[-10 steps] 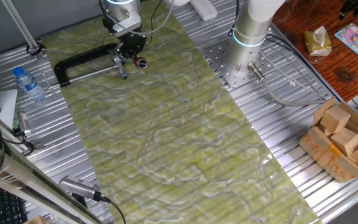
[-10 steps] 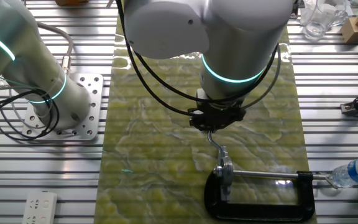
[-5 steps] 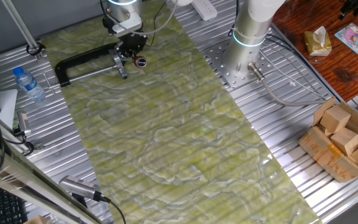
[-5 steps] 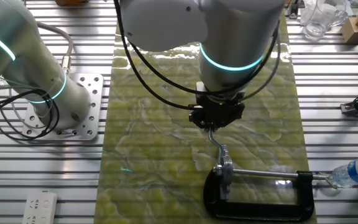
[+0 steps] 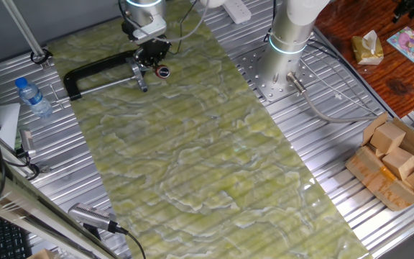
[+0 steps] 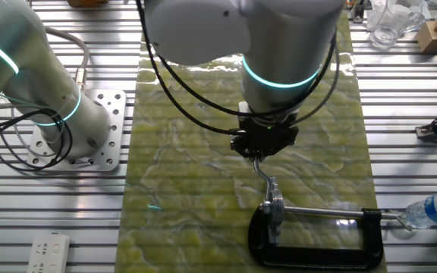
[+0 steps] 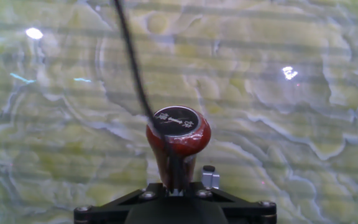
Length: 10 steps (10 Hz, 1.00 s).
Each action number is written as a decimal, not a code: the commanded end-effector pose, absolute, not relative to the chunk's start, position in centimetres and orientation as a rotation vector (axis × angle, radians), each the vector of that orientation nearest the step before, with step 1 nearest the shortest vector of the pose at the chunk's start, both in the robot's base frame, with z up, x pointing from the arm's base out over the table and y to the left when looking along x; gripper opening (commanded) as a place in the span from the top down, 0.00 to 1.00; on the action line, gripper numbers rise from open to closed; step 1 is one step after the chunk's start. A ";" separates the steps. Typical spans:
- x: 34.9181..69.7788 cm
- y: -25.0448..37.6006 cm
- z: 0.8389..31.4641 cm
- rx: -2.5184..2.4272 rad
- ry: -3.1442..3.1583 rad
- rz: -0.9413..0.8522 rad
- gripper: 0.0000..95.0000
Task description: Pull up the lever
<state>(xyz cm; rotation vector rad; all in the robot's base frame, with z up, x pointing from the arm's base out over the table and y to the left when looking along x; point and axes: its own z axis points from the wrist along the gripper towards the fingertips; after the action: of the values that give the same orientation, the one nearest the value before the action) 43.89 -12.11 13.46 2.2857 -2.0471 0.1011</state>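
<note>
We see a green marbled mat spread over the ribbed metal worktop. A black clamp lies on the mat's far end, and a water bottle lies just beside the clamp, off the mat. Wooden blocks sit in a cardboard tray well apart from the mat.

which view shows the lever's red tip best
The hand view: the lever fills the centre, red-brown tip and dark end cap sharp. One fixed view shows only a small red dot; the other shows its metal stem, tip hidden under the gripper.
</note>
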 end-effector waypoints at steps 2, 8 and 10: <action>43.7 -12.1 15.8 2.297 -2.037 0.104 1.00; 43.4 -13.2 15.9 2.351 -2.016 0.071 1.00; 43.3 -13.7 16.3 2.369 -2.003 0.063 1.00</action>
<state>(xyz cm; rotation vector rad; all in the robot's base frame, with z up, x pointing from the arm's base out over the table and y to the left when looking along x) 43.37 -13.70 14.34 2.3703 -2.0032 0.0643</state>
